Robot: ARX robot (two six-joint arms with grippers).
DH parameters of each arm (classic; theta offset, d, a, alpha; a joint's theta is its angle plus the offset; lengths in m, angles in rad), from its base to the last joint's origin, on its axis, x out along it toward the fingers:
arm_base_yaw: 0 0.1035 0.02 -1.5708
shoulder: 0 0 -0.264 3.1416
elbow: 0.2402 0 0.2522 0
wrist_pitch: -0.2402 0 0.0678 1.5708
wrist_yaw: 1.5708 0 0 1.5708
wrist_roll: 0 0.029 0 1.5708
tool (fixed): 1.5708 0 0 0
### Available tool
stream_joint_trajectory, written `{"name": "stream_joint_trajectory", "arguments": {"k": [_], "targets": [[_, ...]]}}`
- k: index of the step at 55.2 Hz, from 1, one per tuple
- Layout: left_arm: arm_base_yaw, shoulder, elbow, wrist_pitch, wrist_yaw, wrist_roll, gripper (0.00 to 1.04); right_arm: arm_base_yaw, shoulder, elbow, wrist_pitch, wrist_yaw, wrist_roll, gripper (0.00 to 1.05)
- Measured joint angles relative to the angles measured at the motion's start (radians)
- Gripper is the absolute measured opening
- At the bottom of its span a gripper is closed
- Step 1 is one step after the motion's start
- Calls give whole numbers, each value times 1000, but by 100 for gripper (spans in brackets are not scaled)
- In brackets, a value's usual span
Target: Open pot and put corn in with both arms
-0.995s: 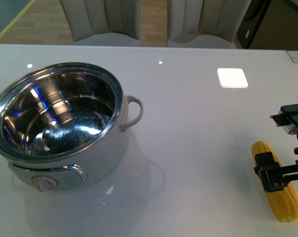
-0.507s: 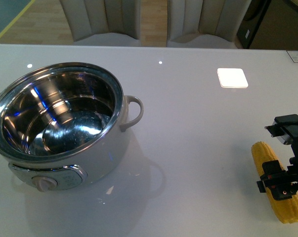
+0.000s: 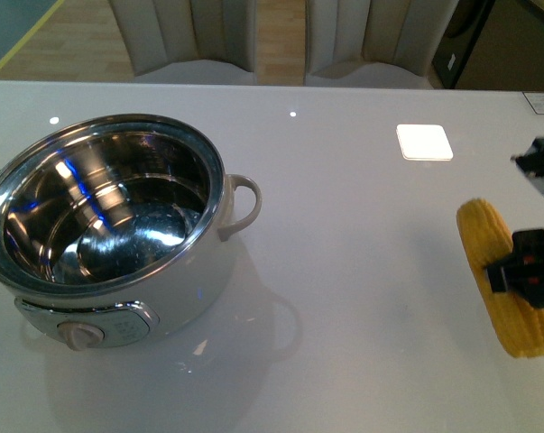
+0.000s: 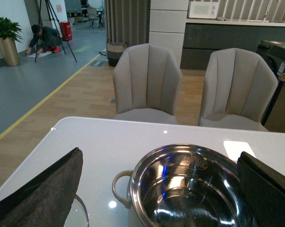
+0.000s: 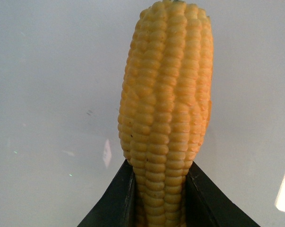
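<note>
**Right gripper pinching corn, pot open at left**

- Right gripper: at the right edge of the front view, blurred. It is clamped across the corn, about mid-length.
- Right wrist view: both black fingers press the cob's sides, with the kernels squeezed between them. The cob sticks out past the fingertips, far end away from the camera. The right gripper is pinching the corn.
- Corn position: right side of the table, well apart from the pot. In the front view it runs roughly away from the robot. It is clear of the table.
- Pot: left side of the table, upright and open-topped, with the shiny steel interior showing reflections. The beige dial faces the robot. One loop handle points toward the corn side.
- Left gripper: not in the front view. In the left wrist view its two dark pads are spread wide, one at each side of the frame, holding nothing. The pot shows between them, lower down and apart from both pads.
- Other: a bright white square sits on the table beyond the corn. Two beige chairs stand behind the table's far edge.
</note>
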Motion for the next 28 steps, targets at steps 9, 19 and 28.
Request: {"name": "stream_joint_trajectory", "arguments": {"k": [9, 19, 28], "targets": [[0, 0, 0, 0, 0, 0, 98, 108, -236, 60, -107, -79, 179, 15], [0, 0, 0, 0, 0, 0, 98, 275, -285, 183, -160, -75, 350, 14], [0, 0, 0, 0, 0, 0, 98, 383, -245, 279, -177, -71, 456, 14]]}}
